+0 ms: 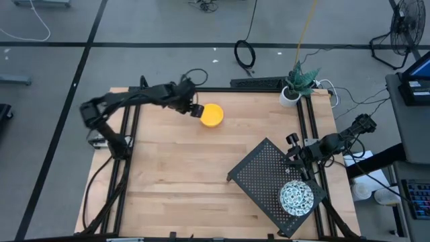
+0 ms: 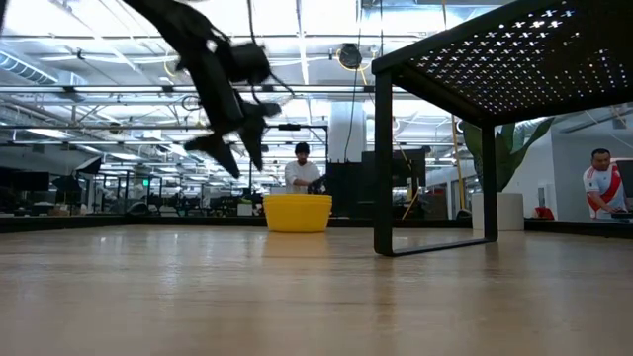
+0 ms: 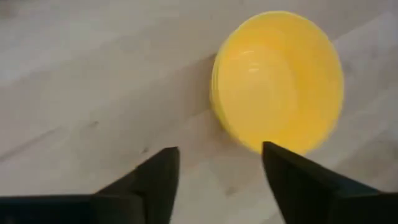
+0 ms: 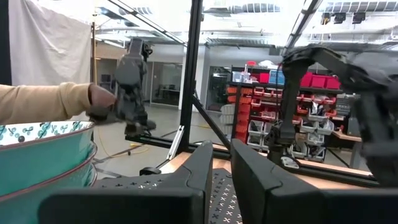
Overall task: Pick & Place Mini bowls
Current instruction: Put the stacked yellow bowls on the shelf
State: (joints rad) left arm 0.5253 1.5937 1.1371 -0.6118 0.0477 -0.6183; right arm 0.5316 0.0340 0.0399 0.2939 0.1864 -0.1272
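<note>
Wide hall in the low view, bright ceiling lights, a person (image 2: 301,164) standing dead centre in the distance and another in a red-and-white shirt (image 2: 603,184) at the far right edge. The pale wooden table (image 1: 175,175) fills the middle of the high view. Lower right of that frame, a black perforated rack (image 1: 259,176) stands angled on the boards, and on it the blue-and-white patterned bowls (image 1: 296,197), stacked it seems, teal sides showing at the right wrist picture's lower left. The right gripper (image 1: 295,156) hovers over the rack just above them, fingers only slightly apart, holding nothing. A white plant pot (image 1: 290,96) stands at the table's upper right corner. Upper centre, the yellow bowl (image 1: 212,115) stands upright on the bare wood. The left gripper (image 1: 195,111) hangs just left of it, fingers spread and empty, clear of the rim.
</note>
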